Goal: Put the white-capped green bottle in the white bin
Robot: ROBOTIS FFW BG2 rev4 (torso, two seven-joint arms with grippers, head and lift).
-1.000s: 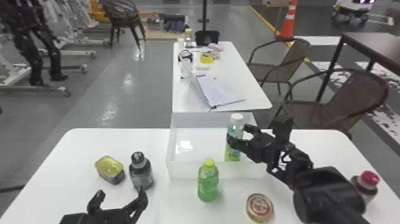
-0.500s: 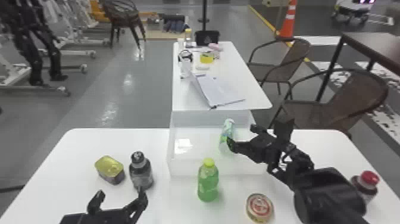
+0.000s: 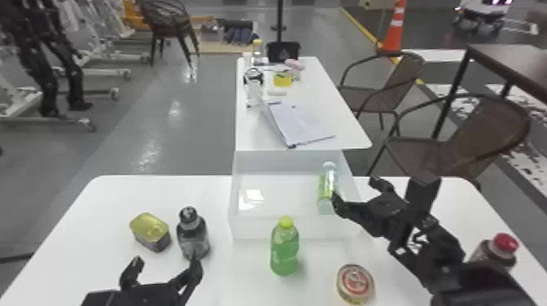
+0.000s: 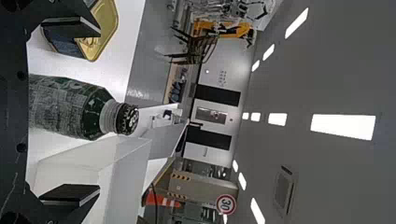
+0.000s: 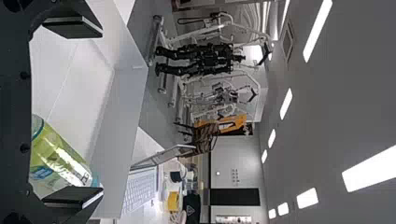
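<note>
Inside the white bin [image 3: 252,228], near its right wall, rested the white-capped green bottle [image 3: 327,184], so the placing looked done. Beside the bottle, over that wall, the right gripper [image 3: 357,192] was spread, grasping nothing; withdrawing it seemed all that remained. Nearer than the bin, leftward, the left gripper [image 3: 166,262] was parted and empty.

Room above L half of white bin [image 3: 251,228], lime-capped btl [image 3: 284,249] blocking front.

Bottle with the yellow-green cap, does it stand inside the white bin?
No, the bottle with the yellow-green cap stands on the table, on the near side of the white bin.
</note>
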